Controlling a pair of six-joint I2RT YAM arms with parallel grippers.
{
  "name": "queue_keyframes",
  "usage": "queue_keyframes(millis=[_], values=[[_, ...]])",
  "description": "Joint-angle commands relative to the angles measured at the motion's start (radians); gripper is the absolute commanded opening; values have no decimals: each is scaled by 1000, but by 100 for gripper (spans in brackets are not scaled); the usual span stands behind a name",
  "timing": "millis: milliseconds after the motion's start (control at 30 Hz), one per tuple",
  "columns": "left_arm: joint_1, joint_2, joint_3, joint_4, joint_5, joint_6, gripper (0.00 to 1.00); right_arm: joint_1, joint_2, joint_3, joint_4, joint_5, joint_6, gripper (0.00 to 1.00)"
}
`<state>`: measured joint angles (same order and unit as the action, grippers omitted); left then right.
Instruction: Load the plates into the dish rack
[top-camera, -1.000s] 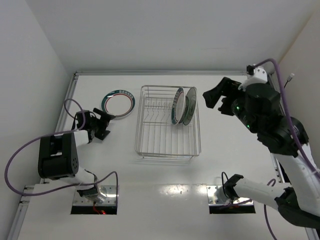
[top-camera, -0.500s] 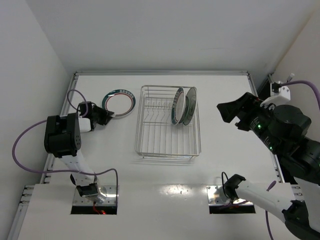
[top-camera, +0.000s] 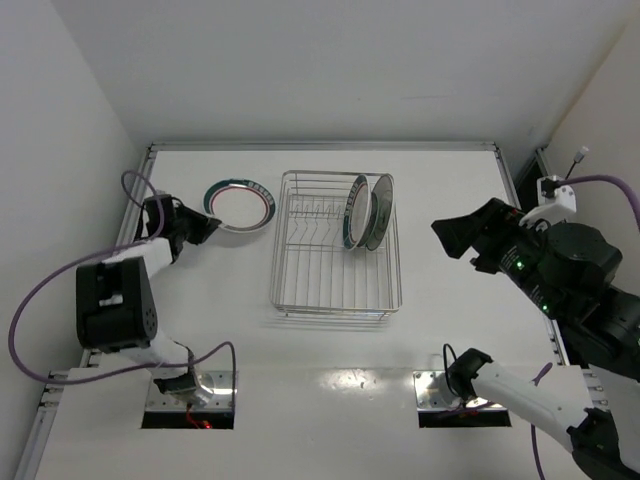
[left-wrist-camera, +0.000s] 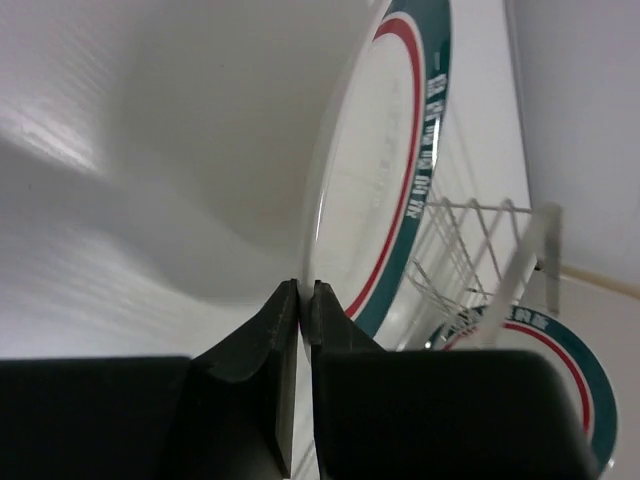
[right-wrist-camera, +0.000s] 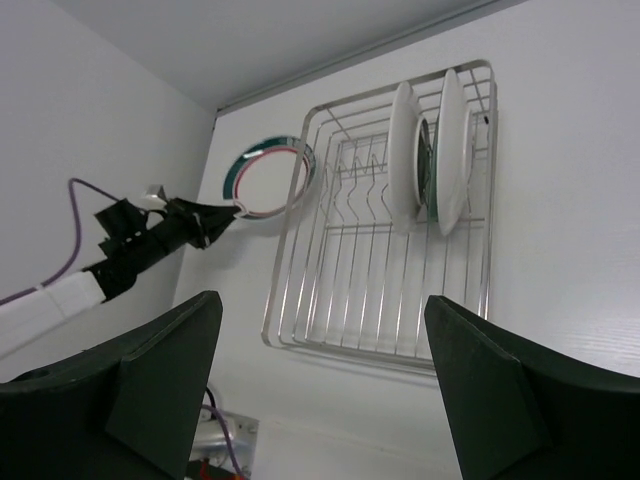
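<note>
At left pincer (left-wrist-camera: 301, 290), flat plate (left-wrist-camera: 372, 185)

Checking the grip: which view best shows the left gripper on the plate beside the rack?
Left wrist view: close up, the left gripper is shut on the plate rim. The top view shows it small at the plate's left edge; the right wrist view, far off, contact unclear.

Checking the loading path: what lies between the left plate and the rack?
Only bare table separates the plate and the rack, clearest in the top view.
</note>
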<state>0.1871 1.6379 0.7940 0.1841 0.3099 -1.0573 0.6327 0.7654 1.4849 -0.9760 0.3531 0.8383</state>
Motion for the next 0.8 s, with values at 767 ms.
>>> queue_keyframes(millis=[767], values=[[-138, -581, -104, 299, 472, -346, 0, -25, 382, -347, 901, -660, 38, 99]])
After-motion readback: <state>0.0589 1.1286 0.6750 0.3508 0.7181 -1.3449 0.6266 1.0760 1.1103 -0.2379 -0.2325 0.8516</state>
